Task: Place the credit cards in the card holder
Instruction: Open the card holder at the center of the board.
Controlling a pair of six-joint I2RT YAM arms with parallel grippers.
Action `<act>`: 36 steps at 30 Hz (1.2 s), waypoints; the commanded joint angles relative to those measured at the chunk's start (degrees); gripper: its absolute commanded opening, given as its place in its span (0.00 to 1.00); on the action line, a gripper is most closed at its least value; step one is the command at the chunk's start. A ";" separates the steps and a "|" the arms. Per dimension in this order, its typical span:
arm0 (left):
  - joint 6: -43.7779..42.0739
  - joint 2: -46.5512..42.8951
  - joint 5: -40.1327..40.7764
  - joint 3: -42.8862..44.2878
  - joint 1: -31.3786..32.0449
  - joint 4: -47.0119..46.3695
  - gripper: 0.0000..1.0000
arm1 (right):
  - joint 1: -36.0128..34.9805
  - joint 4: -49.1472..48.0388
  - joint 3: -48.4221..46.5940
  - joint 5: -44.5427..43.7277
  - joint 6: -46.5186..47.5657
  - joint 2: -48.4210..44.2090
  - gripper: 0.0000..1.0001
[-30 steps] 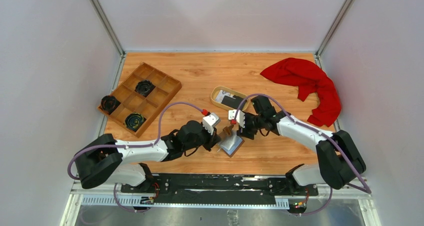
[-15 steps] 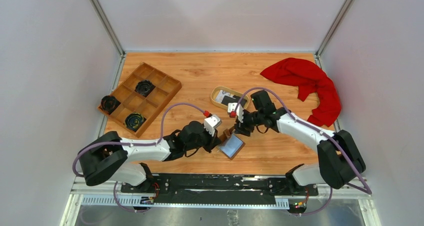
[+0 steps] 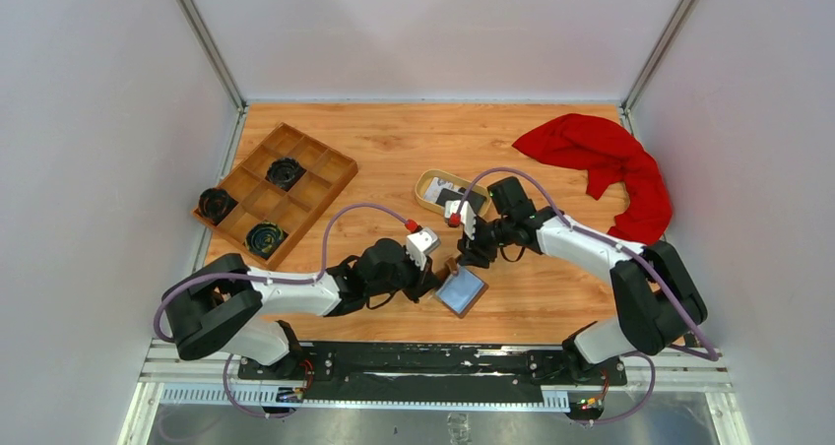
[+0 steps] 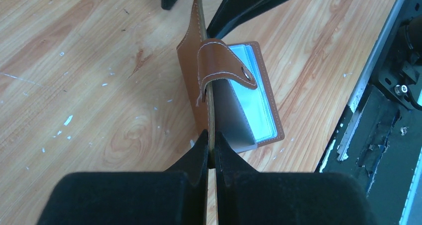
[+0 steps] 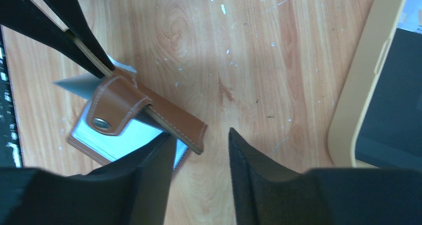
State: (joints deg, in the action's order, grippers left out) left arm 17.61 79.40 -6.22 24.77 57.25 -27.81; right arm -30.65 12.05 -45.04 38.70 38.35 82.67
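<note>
The brown card holder (image 3: 460,288) lies open near the table's front middle, its grey pockets up. My left gripper (image 4: 211,144) is shut on its raised cover flap (image 4: 195,80), which stands on edge with the snap strap (image 4: 224,60) curled over it. My right gripper (image 5: 199,138) is open and empty around the flap's far end (image 5: 179,123), touching nothing. The credit cards lie in the oval tan dish (image 3: 430,181): one black card (image 3: 456,200) and a whitish one (image 3: 442,189). The black card also shows in the right wrist view (image 5: 393,115).
A wooden compartment tray (image 3: 251,173) with black round parts stands at the back left. A red cloth (image 3: 603,164) lies at the back right. White walls and metal posts close in the table. The black rail with the arm bases runs along the near edge.
My right gripper has closed partway around the holder's flap. My left gripper has shifted a little right, still holding the flap up; the holder slid slightly right.
</note>
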 commanded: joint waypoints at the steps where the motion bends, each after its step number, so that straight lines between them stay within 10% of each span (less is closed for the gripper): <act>1: -0.53 0.96 -2.35 1.63 0.29 -2.02 0.00 | -1.23 4.17 -2.19 4.87 4.26 0.16 0.37; 8: -0.54 0.08 -3.42 1.36 -0.48 -2.05 0.12 | -2.03 9.32 -2.03 9.62 13.09 -1.81 0.01; 25: -8.26 -19.36 -8.27 -9.29 -4.52 -1.98 0.80 | -2.02 14.59 -6.03 8.91 10.40 -0.12 0.00; 36: -21.93 -22.73 -5.91 -11.46 -3.10 -2.07 0.91 | -2.04 22.31 -12.73 8.04 7.97 7.08 0.00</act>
State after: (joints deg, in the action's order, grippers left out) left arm 2.39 55.48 -14.50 13.17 53.15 -28.75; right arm -31.90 29.71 -56.75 45.39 47.33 89.32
